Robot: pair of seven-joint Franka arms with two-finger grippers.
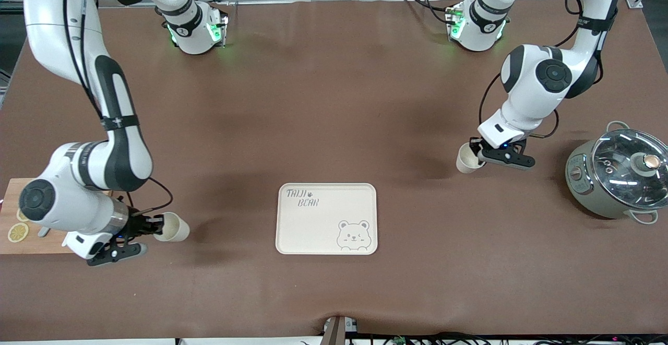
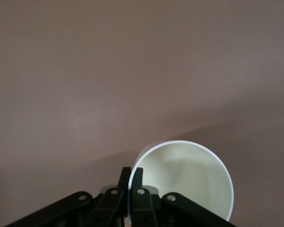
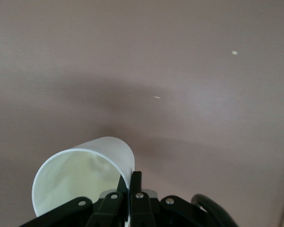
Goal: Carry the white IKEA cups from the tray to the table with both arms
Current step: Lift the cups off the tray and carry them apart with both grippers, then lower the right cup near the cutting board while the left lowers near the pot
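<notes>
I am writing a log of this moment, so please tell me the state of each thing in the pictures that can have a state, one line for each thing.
Left gripper: shut on the rim of a white cup, over bare table.
Right gripper: shut on the rim of the other white cup, over bare table.
Bear tray: flat on the table, nothing on it.
Pot: glass lid on.
Wooden board: holds lemon slices.

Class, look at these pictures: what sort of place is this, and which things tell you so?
Probably a robotics lab staged as a kitchen: two arms at a brown table, each end effector (left, right) gripping a cup's rim, with a bear tray and a lidded pot.
</notes>
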